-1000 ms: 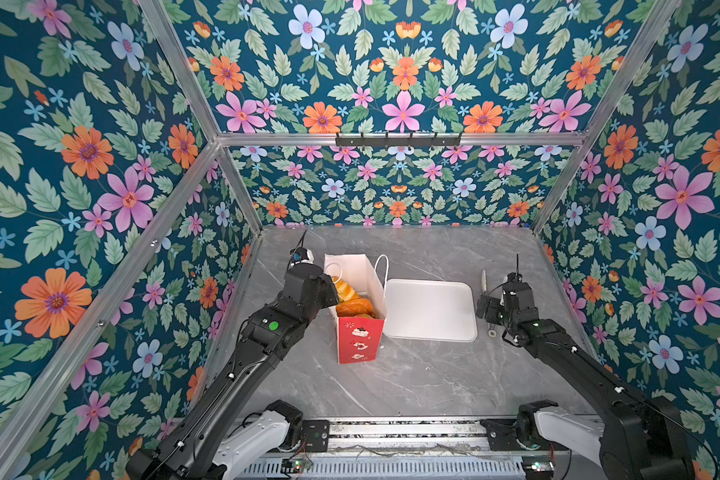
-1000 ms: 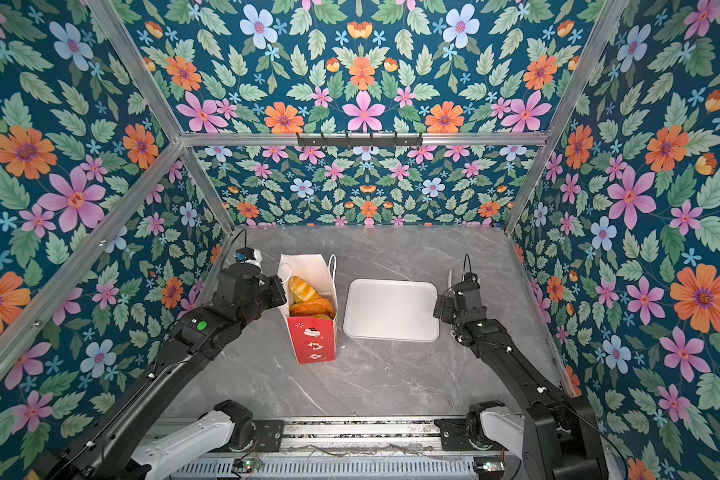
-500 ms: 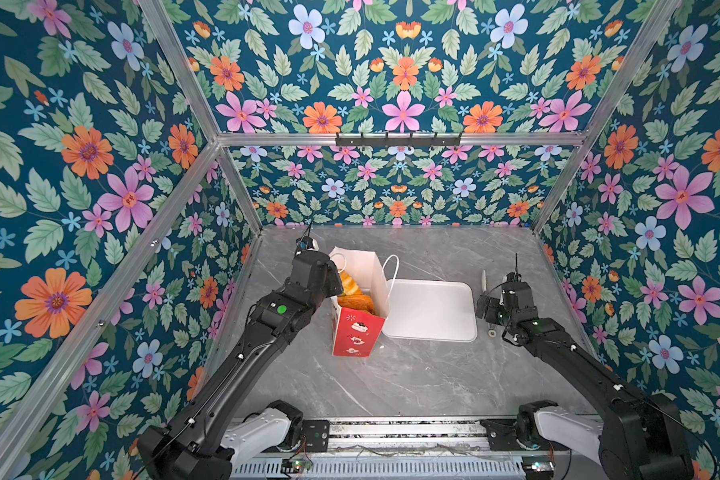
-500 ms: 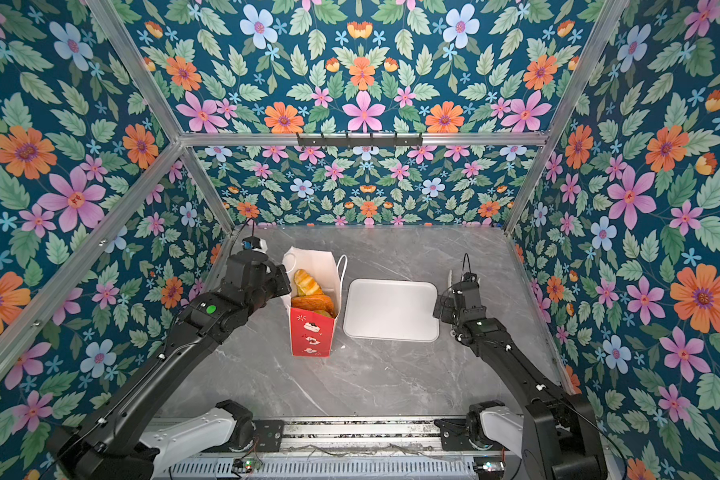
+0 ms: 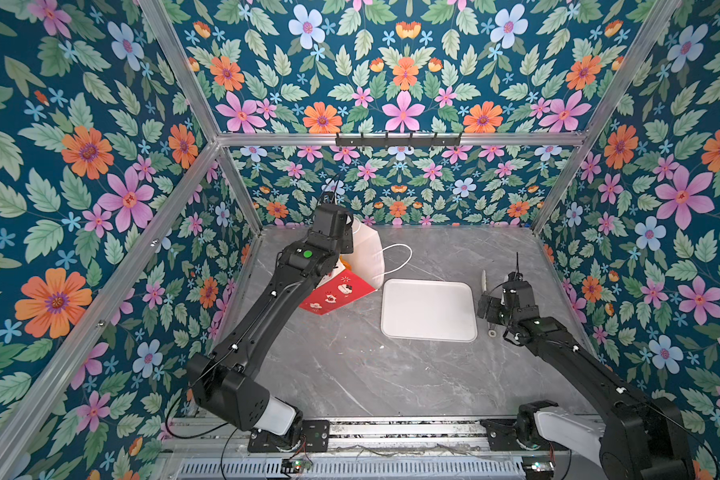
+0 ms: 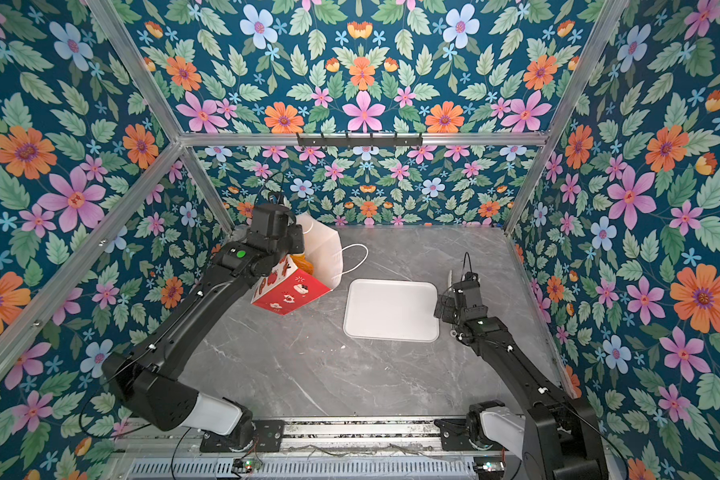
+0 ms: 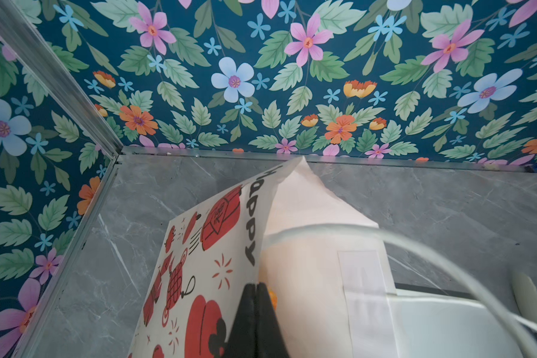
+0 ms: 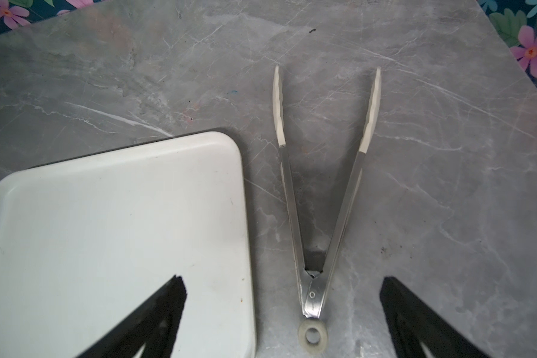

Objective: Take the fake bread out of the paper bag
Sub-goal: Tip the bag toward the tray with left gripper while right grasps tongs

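The paper bag (image 5: 341, 291) (image 6: 292, 291), red and white with red prints, hangs tilted at the left rear, its white-lined mouth turned toward the back right. My left gripper (image 7: 256, 286) (image 5: 343, 258) is shut on the bag's (image 7: 217, 248) side wall at the rim. Only a little orange fake bread (image 5: 344, 263) (image 6: 304, 262) (image 7: 272, 299) shows inside, beside my fingers. At the right my right gripper (image 8: 282, 279) (image 5: 489, 305) (image 6: 445, 309) hovers low and open, holding nothing.
A flat white tray (image 5: 429, 309) (image 6: 391, 309) (image 8: 106, 217) lies mid-table between the arms. Metal tongs (image 8: 313, 217) (image 5: 484, 280) lie spread on the grey table beside the tray's right edge, under my right gripper. Flowered walls enclose the table.
My left arm has risen toward the back, taking the bag's rim with it. The bag went from standing upright to tilted and lifted. The right arm has not moved.
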